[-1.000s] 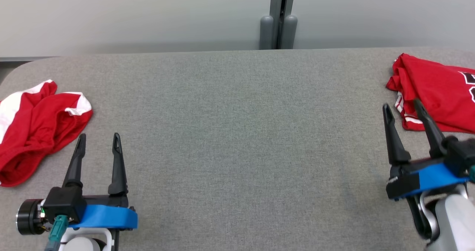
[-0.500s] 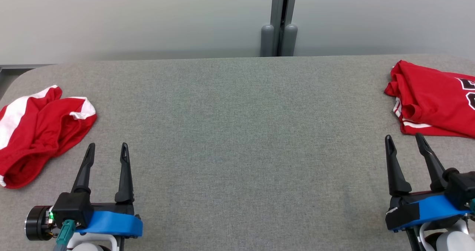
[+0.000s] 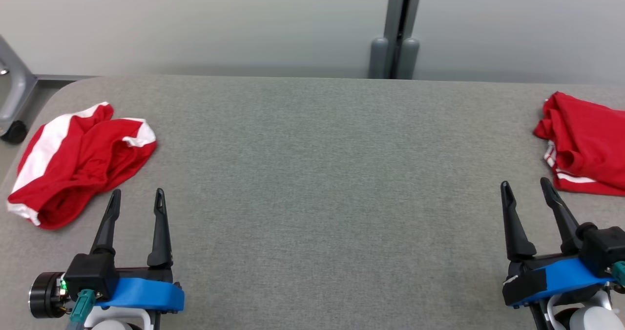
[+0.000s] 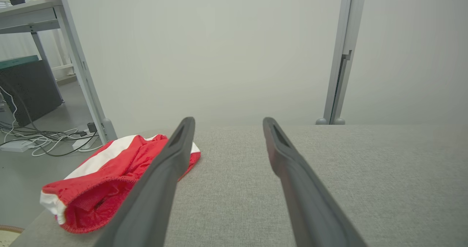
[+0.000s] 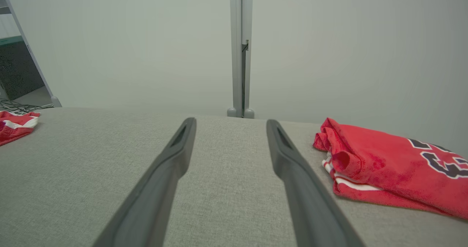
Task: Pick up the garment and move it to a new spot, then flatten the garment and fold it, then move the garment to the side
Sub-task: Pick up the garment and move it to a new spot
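Two garments: crumpled red-and-white garment (image 3: 83, 159) left, folded red jersey (image 3: 591, 144) right.

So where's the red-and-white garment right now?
In the head view, the red-and-white garment lies at the left end of the table, just ahead and left of the left gripper.

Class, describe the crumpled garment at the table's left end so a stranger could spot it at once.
Start at the grey table and go to its left end, near the left pincer. The garment lies there in a loose red heap with broad white stripes. The jersey at the right end, also red, is folded and bears dark lettering.
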Tool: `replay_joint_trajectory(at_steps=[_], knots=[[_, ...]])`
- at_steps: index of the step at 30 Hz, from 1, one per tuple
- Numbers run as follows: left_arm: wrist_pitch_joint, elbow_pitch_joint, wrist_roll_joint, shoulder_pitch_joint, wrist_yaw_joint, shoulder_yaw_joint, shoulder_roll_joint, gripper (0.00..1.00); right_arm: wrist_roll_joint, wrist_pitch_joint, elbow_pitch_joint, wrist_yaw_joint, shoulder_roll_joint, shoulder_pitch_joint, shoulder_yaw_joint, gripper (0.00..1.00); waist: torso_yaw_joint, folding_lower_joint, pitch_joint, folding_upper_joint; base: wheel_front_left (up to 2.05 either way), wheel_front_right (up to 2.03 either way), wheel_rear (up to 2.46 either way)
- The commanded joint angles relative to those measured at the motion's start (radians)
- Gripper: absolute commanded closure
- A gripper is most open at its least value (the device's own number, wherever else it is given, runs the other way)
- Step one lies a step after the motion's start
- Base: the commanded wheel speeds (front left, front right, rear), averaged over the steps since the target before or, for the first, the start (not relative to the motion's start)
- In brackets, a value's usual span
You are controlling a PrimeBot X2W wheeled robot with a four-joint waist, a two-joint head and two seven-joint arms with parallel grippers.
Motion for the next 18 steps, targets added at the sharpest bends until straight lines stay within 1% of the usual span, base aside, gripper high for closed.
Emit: replay_joint_trajectory(at_steps=[1, 6, 18], knots=[[-0.005, -0.001, -0.002, 0.0, 0.005, 0.008, 0.004, 0.0, 0.002, 0.003, -0.003, 0.0, 0.006, 0.009, 0.007, 0.0, 0.028, 0.0, 0.008, -0.0001, 0.0, 0.0, 0.0], [-0.005, -0.002, -0.005, 0.0, 0.008, 0.011, 0.008, 0.0, 0.006, 0.005, 0.004, 0.0, 0.006, 0.002, 0.013, 0.0, 0.08, 0.0, 0.01, -0.0001, 0.0, 0.0, 0.0], [-0.005, -0.004, -0.016, 0.018, 0.02, 0.032, 0.011, 0.0, 0.002, 0.017, 0.02, 0.0, -0.004, -0.011, 0.021, 0.0, 0.264, 0.0, 0.016, -0.0001, 0.0, 0.0, 0.0]])
